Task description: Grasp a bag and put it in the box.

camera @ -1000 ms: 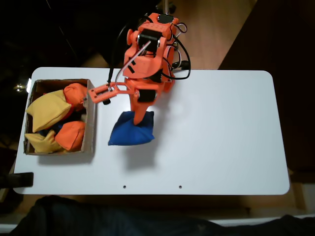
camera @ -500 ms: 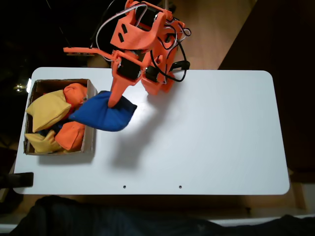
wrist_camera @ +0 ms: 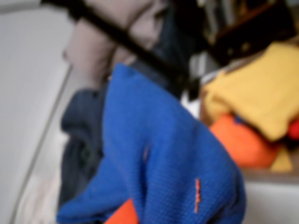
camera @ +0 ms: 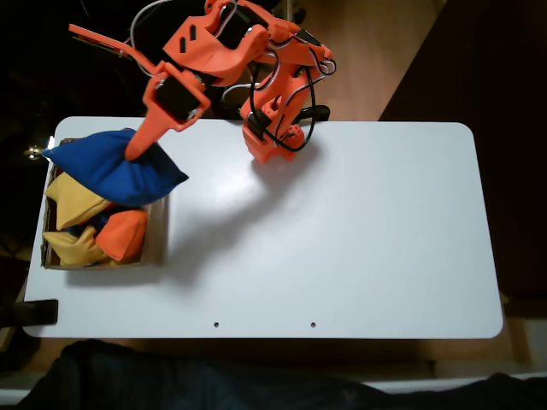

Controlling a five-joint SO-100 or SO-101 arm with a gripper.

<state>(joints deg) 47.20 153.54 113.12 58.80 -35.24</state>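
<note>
Risk: gripper (camera: 137, 149) pinches the bag (camera: 111, 168) near its middle above the box (camera: 156, 248); released here, it may land on the heaped yellow beanbags (camera: 73, 192) and slide out.

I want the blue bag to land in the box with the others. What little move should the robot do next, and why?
Probably open the fingers and let go. In the fixed view, the blue bag hangs pinched above the cardboard box, over the yellow and orange beanbags inside. One corner sticks out past the box's wall, so a small nudge left first might help.
</note>
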